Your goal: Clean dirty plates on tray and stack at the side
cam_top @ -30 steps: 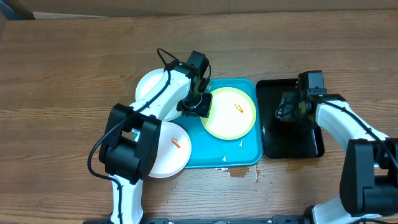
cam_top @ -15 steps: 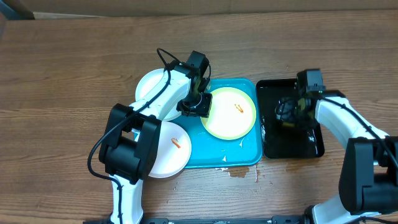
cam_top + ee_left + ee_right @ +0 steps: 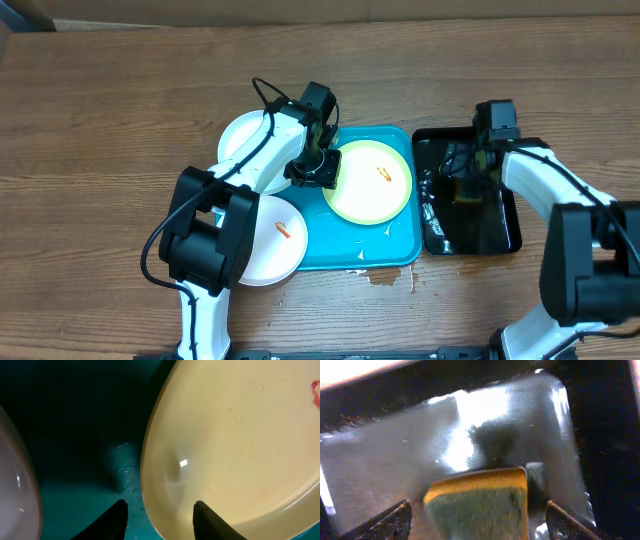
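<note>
A brown wooden table (image 3: 120,100) carries the whole job. The left gripper (image 3: 160,505) stands with jaws apart astride the left rim of the lime-rimmed plate (image 3: 370,185). One finger is over the plate's well and the other over the turquoise tray (image 3: 395,250) beside it; nothing is pinched. That plate lies flat on the tray and bears an orange-red smear (image 3: 383,172) near its middle.

Two white plates sit at the tray's left edge, reaching out over the table. The near white plate (image 3: 268,245) shows an orange smear (image 3: 283,229). The far white plate (image 3: 240,150) is largely hidden by the left arm (image 3: 268,135).

The right gripper (image 3: 479,520) hangs in the black tray (image 3: 500,235) to the right, jaws wide on either side of a yellow-and-green sponge (image 3: 477,505). In that blurred view they seem to clear it on both sides.

By this showing the work has barely begun: no wiping shows, smears remain, and no stack stands at the side.
</note>
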Motion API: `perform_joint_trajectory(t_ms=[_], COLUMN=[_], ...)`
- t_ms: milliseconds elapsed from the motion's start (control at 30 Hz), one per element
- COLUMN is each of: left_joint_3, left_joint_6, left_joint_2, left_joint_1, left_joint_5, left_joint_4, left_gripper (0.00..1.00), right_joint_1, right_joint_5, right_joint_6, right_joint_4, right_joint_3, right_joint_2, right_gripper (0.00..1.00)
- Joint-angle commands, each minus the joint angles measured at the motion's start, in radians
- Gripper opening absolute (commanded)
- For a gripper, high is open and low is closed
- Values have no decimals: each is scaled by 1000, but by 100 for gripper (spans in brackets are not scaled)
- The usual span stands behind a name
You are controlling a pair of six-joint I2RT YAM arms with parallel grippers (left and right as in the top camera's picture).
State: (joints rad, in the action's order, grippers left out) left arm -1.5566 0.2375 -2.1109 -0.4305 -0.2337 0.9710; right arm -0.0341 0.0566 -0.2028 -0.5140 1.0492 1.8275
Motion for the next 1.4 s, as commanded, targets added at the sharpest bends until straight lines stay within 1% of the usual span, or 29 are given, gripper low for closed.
perform_joint_trajectory(t_ms=[0,33,67,100,133,167,200,400,533,567,600,633,667,700,733,767,800,833,867,1033,1067,1100,1167,1200,1233,1267,1367], left_joint_3=[4,4,4,4,4,4,4,4,4,4,4,4,4,4,4,4,4,4,4,4,5,7,15,21,26,31,39], left_joint_6=[10,10,10,10,10,10,10,10,10,10,10,10,10,10,10,10,10,10,10,10,10,10,10,10,10,10,11], left_joint_2=[-9,-9,-9,-9,-9,-9,-9,-9,-9,-9,-9,-9,-9,-9,-9,-9,-9,-9,-9,-9,-9,-9,-9,-9,-9,-9,-9], left_joint_1=[-4,-4,-4,-4,-4,-4,-4,-4,-4,-4,-4,-4,-4,-4,-4,-4,-4,-4,-4,-4,-4,-4,-5,-5,-5,-5,-5], left_joint_5=[9,9,9,8,9,9,9,9,8,8,8,8,8,8,8,8,8,8,8,8,8,9,9,10,11,14,40], left_joint_4=[-3,-3,-3,-3,-3,-3,-3,-3,-2,-2,-2,-2,-2,-2,-2,-2,-2,-2,-2,0,1,0,-2,-5,-11,-17,-35], left_gripper=[45,45,45,45,44,45,44,45,45,45,45,45,45,45,45,45,45,45,46,46,45,45,43,42,41,38,30], right_joint_1=[1,1,1,1,1,1,1,1,1,1,1,1,1,1,1,1,1,1,1,1,1,1,1,1,1,1,1], right_joint_5=[10,10,10,10,10,10,10,10,9,9,9,9,9,10,10,10,10,10,10,10,10,10,10,10,10,10,10], right_joint_6=[-2,-3,-3,-3,-3,-3,-3,-3,-6,-6,-6,-6,-6,-6,-6,-6,-5,-6,-6,-5,-6,-6,-5,-6,-6,-6,-6], right_joint_4=[21,29,32,31,27,21,12,-8,-90,-117,-139,-156,-168,-174,-174,-171,-164,-160,-159,-151,-150,-146,-129,-123,-121,-120,-131], right_joint_3=[-9,-8,-4,3,11,19,27,37,37,37,37,36,35,35,35,35,35,39,40,40,40,40,41,41,41,41,40], right_joint_2=[14,14,13,13,13,13,13,13,13,13,13,13,13,13,13,13,13,13,13,13,13,13,13,13,13,13,13], right_gripper=[19,5,4,11,55,89,91,91,90,85,77,61,37,22,21,36,69,88,90,90,88,83,52,26,15,4,4])
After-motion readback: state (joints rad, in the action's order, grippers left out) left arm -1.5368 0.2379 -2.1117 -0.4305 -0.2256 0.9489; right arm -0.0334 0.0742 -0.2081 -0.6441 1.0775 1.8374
